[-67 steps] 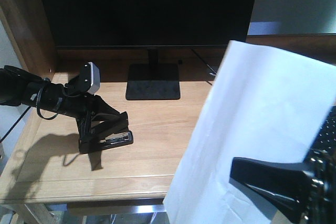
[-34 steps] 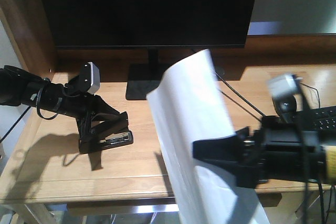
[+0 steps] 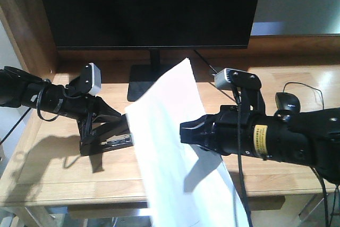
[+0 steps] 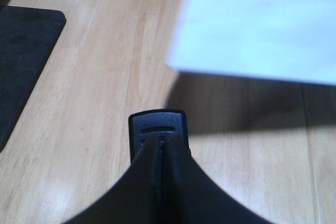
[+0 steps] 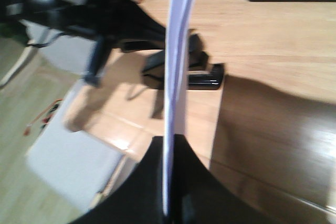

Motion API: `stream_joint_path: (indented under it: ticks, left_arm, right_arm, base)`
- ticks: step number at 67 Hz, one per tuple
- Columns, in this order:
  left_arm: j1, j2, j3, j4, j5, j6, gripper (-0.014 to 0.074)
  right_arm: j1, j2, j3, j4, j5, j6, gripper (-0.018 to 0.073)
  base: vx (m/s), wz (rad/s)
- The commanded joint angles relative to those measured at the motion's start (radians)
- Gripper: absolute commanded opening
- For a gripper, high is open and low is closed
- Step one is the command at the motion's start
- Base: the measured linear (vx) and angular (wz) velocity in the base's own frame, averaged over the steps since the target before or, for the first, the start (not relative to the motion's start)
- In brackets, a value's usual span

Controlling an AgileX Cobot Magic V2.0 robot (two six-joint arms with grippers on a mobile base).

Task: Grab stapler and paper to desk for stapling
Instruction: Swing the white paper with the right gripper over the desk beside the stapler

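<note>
So left tool [image 3: 112, 127] is clamping stapler [image 3: 109, 142] at desk's [image 3: 53, 168] left edge. Right tool [image 3: 186, 131] is pinching paper [image 3: 164, 158] aloft, not yet laid.

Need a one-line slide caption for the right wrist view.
Right tool clamps the paper edge-on, stapler and desk beyond.

L end effector [image 3: 122, 125], R end effector [image 3: 185, 131] clamped.

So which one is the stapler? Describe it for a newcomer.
Find the big dark monitor at the back of the desk. Left of its stand, the left gripper clamps the stapler. It is a small black wedge with a shiny strip, unlike the rounded mouse far right.
</note>
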Motion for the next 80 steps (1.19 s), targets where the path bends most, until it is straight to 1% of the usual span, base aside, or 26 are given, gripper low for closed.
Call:
stream_joint_path:
  ticks: [1,5,11,21,32,44,53,71,80]
  left_arm:
    - [-0.003,-0.053,-0.027,-0.053,0.029,-0.003,-0.0006]
    - [-0.003,-0.053,-0.027,-0.053,0.029,-0.003,-0.0006]
    - [-0.003,-0.053,-0.027,-0.053,0.029,-0.003,-0.0006]
    - [-0.003,-0.053,-0.027,-0.053,0.029,-0.003,-0.0006]
    - [-0.003,-0.053,-0.027,-0.053,0.029,-0.003,-0.0006]
    - [-0.003,-0.053,-0.027,-0.053,0.029,-0.003,-0.0006]
    - [-0.003,-0.053,-0.027,-0.052,0.029,-0.003,-0.0006]
    - [-0.003,-0.053,-0.027,-0.052,0.029,-0.003,-0.0006]
    - [-0.003,-0.053,-0.027,-0.052,0.029,-0.003,-0.0006]
  right_arm:
    - [0.001,0.029,-0.031,0.033,0.098,-0.010,-0.0002]
    - [0.001,0.073,-0.031,0.053,0.158,-0.010,-0.0002]
    - [0.001,0.126,-0.031,0.078,0.210,-0.010,-0.0002]
    - [0.001,0.185,-0.044,0.070,0.235,-0.010,-0.0002]
    - [0.001,0.196,-0.095,0.069,0.161,-0.017,-0.0002]
    - [0.001,0.212,-0.165,0.075,0.177,-0.017,-0.0002]
    - [0.001,0.261,-0.204,0.112,0.169,-0.015,-0.0002]
    - [0.001,0.340,-0.284,0.176,0.100,-0.016,-0.0002]
    - [0.001,0.361,-0.313,0.185,0.059,-0.017,-0.0002]
  base:
    - [0.00,0.00]
    - [0.00,0.00]
    - [0.00,0.00]
    - [0.00,0.00]
    - [0.00,0.00]
    - [0.00,0.00]
    - [0.00,0.00]
    - [0.00,0.00]
    - [0.00,0.00]
